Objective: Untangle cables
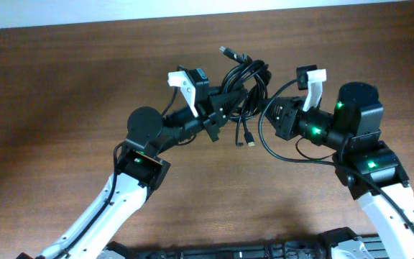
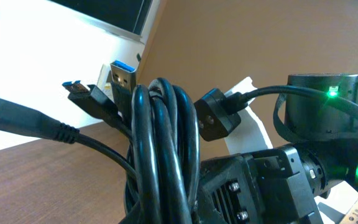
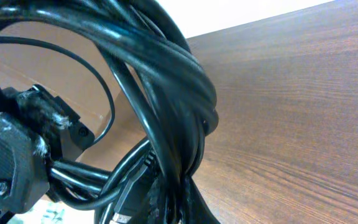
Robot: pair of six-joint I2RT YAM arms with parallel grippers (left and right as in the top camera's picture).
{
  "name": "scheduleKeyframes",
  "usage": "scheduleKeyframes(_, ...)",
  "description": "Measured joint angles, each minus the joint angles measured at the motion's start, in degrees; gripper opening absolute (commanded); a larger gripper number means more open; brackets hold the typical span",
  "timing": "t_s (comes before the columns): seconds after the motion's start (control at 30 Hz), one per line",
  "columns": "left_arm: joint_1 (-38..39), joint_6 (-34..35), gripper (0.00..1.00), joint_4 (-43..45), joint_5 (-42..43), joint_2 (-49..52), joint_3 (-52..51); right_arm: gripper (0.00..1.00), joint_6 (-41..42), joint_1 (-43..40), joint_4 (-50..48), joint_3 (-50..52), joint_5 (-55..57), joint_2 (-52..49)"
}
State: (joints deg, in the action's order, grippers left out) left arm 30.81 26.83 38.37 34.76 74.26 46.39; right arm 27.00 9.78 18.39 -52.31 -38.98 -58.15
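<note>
Glossy black cables (image 1: 249,80) bunched between two claws, over the far middle of the wood-grain table (image 1: 63,72).

The cords are smooth, round and shiny, several strands looped tightly side by side (image 2: 160,143) and twisting into a thick rope (image 3: 166,93). A flat metal plug (image 2: 122,78) with a blue insert sticks up from the bunch. The left gripper (image 1: 225,108), matte black and ribbed, is clamped on the cables. The right gripper (image 1: 273,111) is closed on them too. White print on one cord (image 3: 120,218) is too blurred to read.

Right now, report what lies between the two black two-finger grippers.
The looped bundle of thin black cables hangs between left gripper and right gripper, seen overhead.
</note>
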Motion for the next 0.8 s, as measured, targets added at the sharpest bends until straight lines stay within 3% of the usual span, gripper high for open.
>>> scheduleKeyframes(0.4, 0.5, 8.8, 0.0, -8.0, -16.0, 0.0, 0.0, 0.04, -2.0, 0.0, 0.4, 0.0, -4.3, -0.4)
scheduleKeyframes(0.77, -2.9, 17.0, 0.0, -4.5, -14.6, 0.2, 0.0, 0.04, -2.0, 0.5, 6.6, -0.2, -2.4, -0.4)
scheduleKeyframes(0.8, -2.9, 17.0, 0.0, -4.4, -14.2, 0.2, 0.0, 0.11, -2.0, 0.5, 7.4, -0.3, -2.1, -0.4)
